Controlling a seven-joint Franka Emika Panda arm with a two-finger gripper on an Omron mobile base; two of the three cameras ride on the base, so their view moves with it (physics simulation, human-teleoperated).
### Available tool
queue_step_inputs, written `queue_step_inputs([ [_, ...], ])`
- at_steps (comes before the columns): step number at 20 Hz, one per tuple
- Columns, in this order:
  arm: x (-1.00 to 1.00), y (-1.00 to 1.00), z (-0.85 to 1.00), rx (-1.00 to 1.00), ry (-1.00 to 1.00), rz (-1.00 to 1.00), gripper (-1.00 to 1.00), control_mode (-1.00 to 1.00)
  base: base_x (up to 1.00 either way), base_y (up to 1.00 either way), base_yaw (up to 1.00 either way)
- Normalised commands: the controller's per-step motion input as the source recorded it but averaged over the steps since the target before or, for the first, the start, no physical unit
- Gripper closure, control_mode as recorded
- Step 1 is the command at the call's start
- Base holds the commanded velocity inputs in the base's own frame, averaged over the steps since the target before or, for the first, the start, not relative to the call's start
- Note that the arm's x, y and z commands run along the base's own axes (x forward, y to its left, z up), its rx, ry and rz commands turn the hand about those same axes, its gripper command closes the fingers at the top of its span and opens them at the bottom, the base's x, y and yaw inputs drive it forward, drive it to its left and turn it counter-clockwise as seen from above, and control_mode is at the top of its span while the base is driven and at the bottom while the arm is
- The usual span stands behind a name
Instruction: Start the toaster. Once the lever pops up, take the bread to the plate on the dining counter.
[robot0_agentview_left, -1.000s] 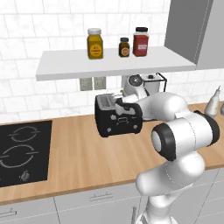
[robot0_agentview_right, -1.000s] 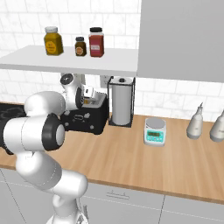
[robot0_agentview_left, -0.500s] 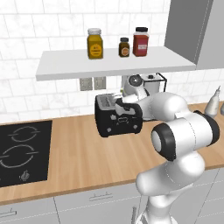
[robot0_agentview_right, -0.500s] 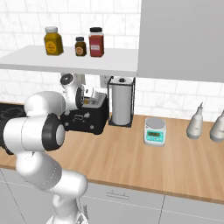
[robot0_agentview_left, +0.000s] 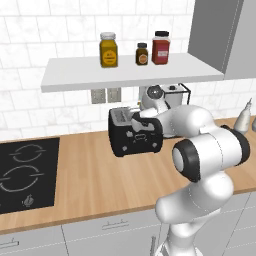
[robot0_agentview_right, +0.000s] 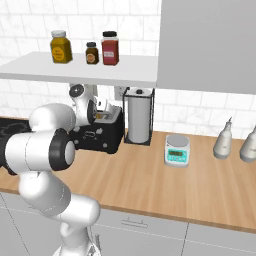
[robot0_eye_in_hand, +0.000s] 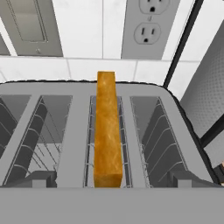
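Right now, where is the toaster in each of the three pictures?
Left base view: toaster at centre, on the worktop, partly behind the arm.
Right base view: left of centre, beside the paper-towel holder.
Hand view: seen from above, the bread upright in one slot.
Shared landmark: the wall outlet.

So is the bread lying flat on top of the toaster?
No, the bread stands on its edge down inside one slot of the toaster.

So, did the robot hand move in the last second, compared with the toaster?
No. In both base views the gripper sits in the same spot above the toaster, under the shelf, as before, with the bread standing in its slot.
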Motion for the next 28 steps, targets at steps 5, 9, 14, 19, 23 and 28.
queue_step_inputs([
  [5,0.08,0.0,0.0,0.0,0.0,0.0,-1.0,-1.0,0.0,0.0,0.0],
  [9,0.09,0.0,-0.01,0.0,0.0,0.0,-1.0,-1.0,0.0,0.0,0.0],
  [14,0.02,0.0,-0.02,0.01,0.0,0.0,-1.0,-1.0,0.0,0.0,0.0],
  [19,0.0,0.0,-0.12,0.03,0.0,0.0,-1.0,-1.0,0.0,0.0,0.0],
  [23,-0.08,0.0,-0.11,0.07,0.0,0.0,-1.0,-1.0,0.0,0.0,0.0],
  [28,-0.23,0.0,0.04,0.04,-0.03,0.0,-1.0,-1.0,0.0,0.0,0.0],
])
